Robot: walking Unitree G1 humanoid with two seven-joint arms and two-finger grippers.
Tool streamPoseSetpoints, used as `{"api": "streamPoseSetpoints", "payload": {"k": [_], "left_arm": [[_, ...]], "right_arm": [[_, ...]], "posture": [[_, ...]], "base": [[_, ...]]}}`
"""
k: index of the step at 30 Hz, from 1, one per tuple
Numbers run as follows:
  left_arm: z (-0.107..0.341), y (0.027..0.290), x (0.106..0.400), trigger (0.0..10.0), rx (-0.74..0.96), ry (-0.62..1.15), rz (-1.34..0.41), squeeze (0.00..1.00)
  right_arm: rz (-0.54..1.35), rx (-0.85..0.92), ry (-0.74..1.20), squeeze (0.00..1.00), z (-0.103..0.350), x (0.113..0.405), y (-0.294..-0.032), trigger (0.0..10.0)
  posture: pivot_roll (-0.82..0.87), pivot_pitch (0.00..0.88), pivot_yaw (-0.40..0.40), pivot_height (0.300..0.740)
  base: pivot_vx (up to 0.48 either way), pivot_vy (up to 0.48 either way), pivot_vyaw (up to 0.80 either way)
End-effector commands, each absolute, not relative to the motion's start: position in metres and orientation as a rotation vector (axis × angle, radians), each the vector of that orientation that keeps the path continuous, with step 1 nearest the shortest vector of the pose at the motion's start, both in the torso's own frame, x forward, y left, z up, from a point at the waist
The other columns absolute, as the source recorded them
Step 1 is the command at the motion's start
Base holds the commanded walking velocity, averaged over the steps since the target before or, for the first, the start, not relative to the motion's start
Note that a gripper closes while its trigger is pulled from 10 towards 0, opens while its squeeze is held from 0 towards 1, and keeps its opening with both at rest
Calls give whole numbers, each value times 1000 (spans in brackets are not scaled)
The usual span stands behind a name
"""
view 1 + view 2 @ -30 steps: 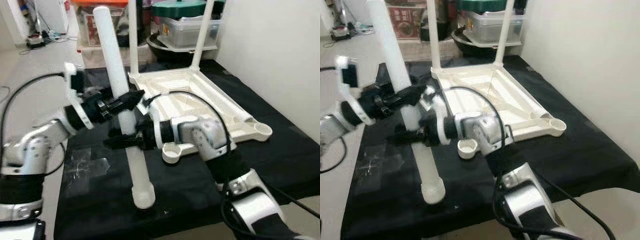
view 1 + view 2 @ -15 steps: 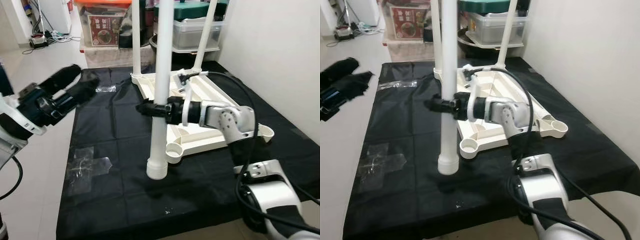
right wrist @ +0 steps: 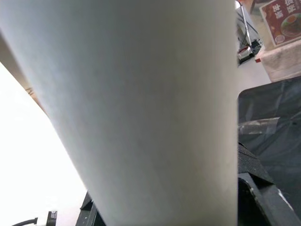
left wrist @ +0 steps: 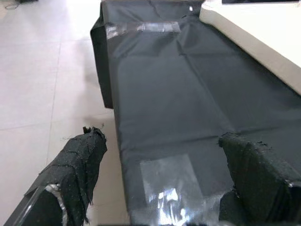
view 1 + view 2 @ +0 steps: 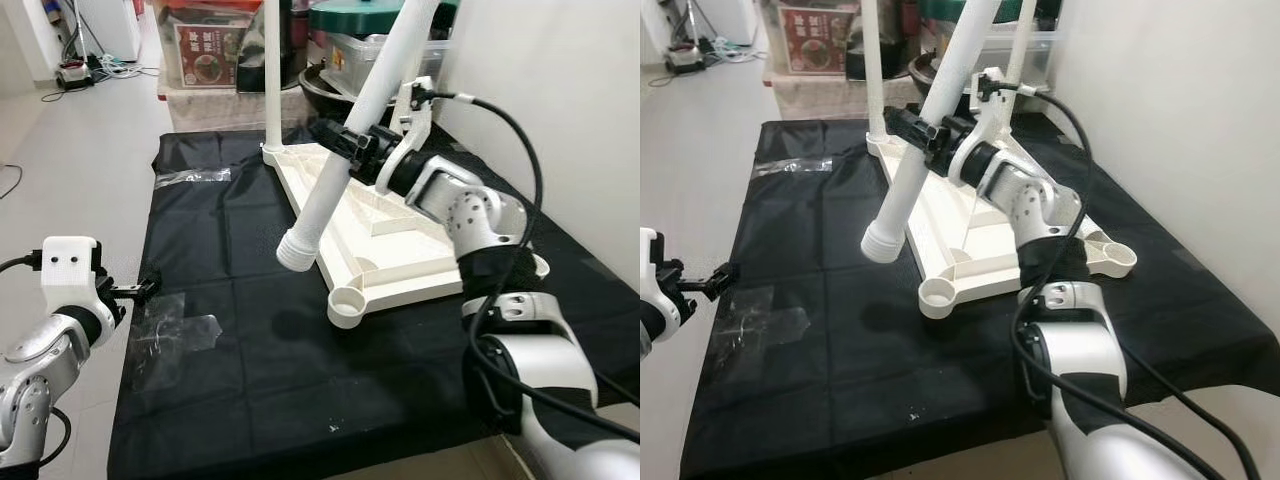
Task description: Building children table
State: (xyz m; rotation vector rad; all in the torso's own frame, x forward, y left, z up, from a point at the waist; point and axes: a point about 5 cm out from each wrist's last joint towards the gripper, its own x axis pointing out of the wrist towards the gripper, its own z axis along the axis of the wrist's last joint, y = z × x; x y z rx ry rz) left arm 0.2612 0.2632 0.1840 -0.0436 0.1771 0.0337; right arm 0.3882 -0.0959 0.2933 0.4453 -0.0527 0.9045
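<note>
The right gripper (image 5: pixel 345 152) pinches a long white table leg (image 5: pixel 345 160) around its middle and holds it in the air, tilted, above the upside-down white tabletop (image 5: pixel 385 235). The lower end of the leg, with its wider ring, hangs over the near left edge of the tabletop and does not touch it; the upper end goes out of the picture at the top. In the right wrist view the leg (image 3: pixel 141 108) is very close to the camera, pressed between the black fingers.

The tabletop lies on a black cloth (image 5: pixel 250 330) which is spread over a raised table. Two other legs (image 5: pixel 271 75) stand upright in its far corners. The near corner socket (image 5: pixel 345 305) is open, and the one at the right side is open too.

The left gripper (image 4: pixel 164 179) is low at the left edge of the cloth, well apart from the tabletop. Its two fingers are spread and hold nothing. Just under it a piece of clear tape (image 4: pixel 171 181) is stuck on the cloth.

Behind the cloth stand plastic storage boxes (image 5: pixel 385 55) and a red printed box (image 5: pixel 205 45).
</note>
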Motion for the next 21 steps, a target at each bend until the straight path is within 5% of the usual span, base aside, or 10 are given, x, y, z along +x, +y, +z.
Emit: {"api": "streamPoseSetpoints", "payload": {"k": [1, 11, 13, 14, 16, 17, 21], "left_arm": [[180, 266, 257, 10000, -48, 195, 46, 0], [183, 247, 258, 10000, 29, 95, -10, 0], [183, 242, 256, 10000, 23, 74, -34, 0], [184, 239, 255, 10000, 24, 49, -52, 0], [184, 237, 254, 10000, 27, 32, -61, 0], [183, 234, 252, 10000, 18, 28, -84, 0], [184, 225, 247, 10000, 3, 10, -170, 0]], "right_arm": [[896, 447, -60, 0, 290, 388, -97, 0], [804, 443, -66, 0, 286, 396, -103, 0], [762, 457, -60, 0, 284, 398, -105, 941], [732, 464, -53, 0, 283, 399, -105, 7765], [716, 467, -48, 0, 283, 400, -105, 7765], [650, 511, -39, 0, 281, 403, -106, 10000], [491, 637, 12, 0, 277, 411, -109, 10000]], "posture": [[49, 0, -92, 740], [45, 0, -79, 740], [48, 0, -81, 740], [50, 0, -81, 740], [50, 0, -81, 740], [50, 0, -81, 740], [49, 0, -75, 740]], "base": [[0, 0, 0], [0, 0, 0], [0, 0, 0], [0, 0, 0], [0, 0, 0], [0, 0, 0], [0, 0, 0]]}}
